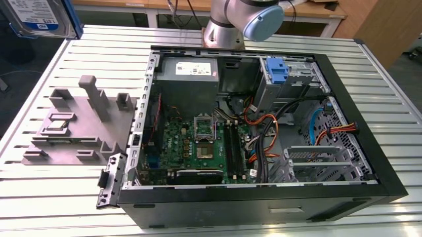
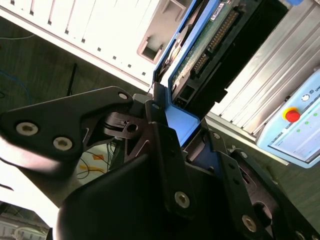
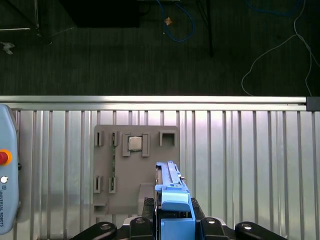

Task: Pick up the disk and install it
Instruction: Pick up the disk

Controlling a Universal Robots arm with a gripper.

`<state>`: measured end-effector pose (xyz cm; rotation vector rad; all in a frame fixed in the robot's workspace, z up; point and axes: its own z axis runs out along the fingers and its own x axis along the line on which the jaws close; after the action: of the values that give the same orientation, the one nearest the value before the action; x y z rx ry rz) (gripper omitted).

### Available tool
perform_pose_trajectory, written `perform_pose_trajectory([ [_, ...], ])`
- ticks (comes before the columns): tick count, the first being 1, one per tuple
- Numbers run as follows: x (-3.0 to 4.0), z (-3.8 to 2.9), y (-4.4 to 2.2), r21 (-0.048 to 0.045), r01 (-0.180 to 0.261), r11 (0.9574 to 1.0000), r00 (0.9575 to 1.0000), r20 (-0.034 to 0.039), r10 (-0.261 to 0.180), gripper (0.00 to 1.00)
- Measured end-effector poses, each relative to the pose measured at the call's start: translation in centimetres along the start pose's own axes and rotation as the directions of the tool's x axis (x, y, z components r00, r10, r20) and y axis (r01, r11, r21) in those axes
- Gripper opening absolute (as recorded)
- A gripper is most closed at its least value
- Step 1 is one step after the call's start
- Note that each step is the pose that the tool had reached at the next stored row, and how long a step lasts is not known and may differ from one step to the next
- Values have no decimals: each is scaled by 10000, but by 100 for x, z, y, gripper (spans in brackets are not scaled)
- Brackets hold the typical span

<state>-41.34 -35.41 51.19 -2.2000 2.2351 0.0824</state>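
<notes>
Disk (image 3: pixel 172 187), a flat labelled hard drive in a blue plastic carrier, clamped between your black gripper's (image 3: pixel 172 222) fingers, held above the ribbed metal table (image 3: pixel 240 150), grey plastic fixture plate (image 3: pixel 135 175) below your gripper, open black computer case (image 1: pixel 264 123) well apart from it.

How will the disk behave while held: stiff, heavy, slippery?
Probably stiff and heavy for its size: the disk looks like a thick solid block with a circuit board. It may slip or tilt, since the fingers clamp only the smooth blue carrier at one end.
</notes>
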Motion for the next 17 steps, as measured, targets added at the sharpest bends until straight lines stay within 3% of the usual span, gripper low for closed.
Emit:
perform_pose_trajectory([
  [10, 4, -1, -3, -1, 1, 10000, 10000, -1, -1, 37],
  [17, 81, -3, -4, 0, 0, 10000, 10000, 0, 0, 37],
])
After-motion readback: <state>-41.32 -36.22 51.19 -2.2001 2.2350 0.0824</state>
